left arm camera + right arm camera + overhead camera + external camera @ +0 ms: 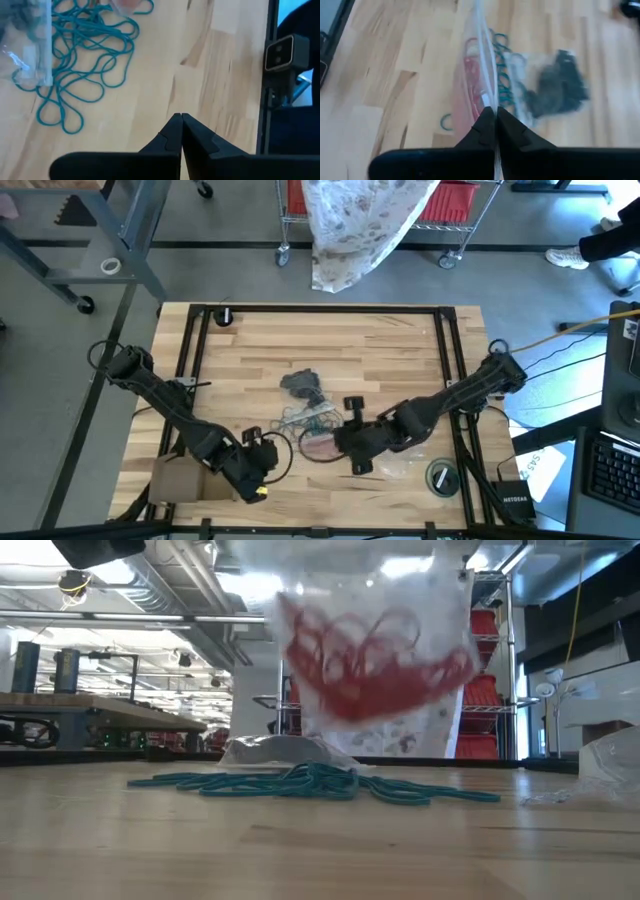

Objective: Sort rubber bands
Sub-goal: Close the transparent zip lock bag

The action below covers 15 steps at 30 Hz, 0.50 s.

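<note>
Between the right fingers: right gripper (pixel 496 112) pinched tight on the rim of the clear floppy plastic bag of red rubber bands (pixel 470 85), lifted off the surface.
Left gripper (pixel 181 117): we see it closed, empty, near the front edge.
Loose teal elastic loops (pixel 82 55): tangled mid-surface, on pale wooden surface (pixel 400 350).
Handling: we judge them light, limp, snag-prone; pinch single strands.
Beyond: clear bag of dark grey bands (pixel 557 85).

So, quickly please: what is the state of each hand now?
Left hand: closed, holding nothing.
Right hand: closed on the clear bag of red rubber bands.
</note>
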Each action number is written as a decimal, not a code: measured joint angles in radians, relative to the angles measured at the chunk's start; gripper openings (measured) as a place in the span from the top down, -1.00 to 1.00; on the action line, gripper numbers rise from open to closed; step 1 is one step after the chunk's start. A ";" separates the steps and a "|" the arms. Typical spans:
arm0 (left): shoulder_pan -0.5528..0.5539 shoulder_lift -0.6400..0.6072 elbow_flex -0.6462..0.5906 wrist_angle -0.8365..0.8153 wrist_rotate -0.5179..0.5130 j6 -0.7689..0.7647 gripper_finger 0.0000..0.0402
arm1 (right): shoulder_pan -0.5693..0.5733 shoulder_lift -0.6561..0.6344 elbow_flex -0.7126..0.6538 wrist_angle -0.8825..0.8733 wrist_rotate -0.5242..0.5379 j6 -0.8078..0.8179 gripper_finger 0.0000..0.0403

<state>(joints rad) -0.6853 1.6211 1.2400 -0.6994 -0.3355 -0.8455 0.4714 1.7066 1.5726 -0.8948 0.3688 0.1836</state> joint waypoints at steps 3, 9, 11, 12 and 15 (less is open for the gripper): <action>-0.005 -0.001 0.000 0.003 -0.012 -0.013 0.99 | -0.011 -0.075 0.000 -0.072 0.048 0.030 1.00; -0.018 -0.001 0.001 0.010 -0.057 -0.019 0.98 | -0.092 -0.217 -0.024 -0.207 0.103 0.118 1.00; -0.023 -0.001 0.001 0.020 -0.076 -0.019 0.98 | -0.135 -0.273 -0.079 -0.209 0.107 0.131 1.00; -0.026 -0.001 0.001 0.030 -0.084 -0.019 0.98 | -0.159 -0.301 -0.111 -0.204 0.105 0.135 1.00; -0.036 -0.001 0.001 0.074 -0.109 -0.005 0.98 | -0.237 -0.399 -0.240 -0.160 0.089 0.155 1.00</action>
<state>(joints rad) -0.7213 1.6197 1.2410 -0.6256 -0.4446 -0.8504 0.2344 1.3079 1.3322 -1.0548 0.4577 0.3389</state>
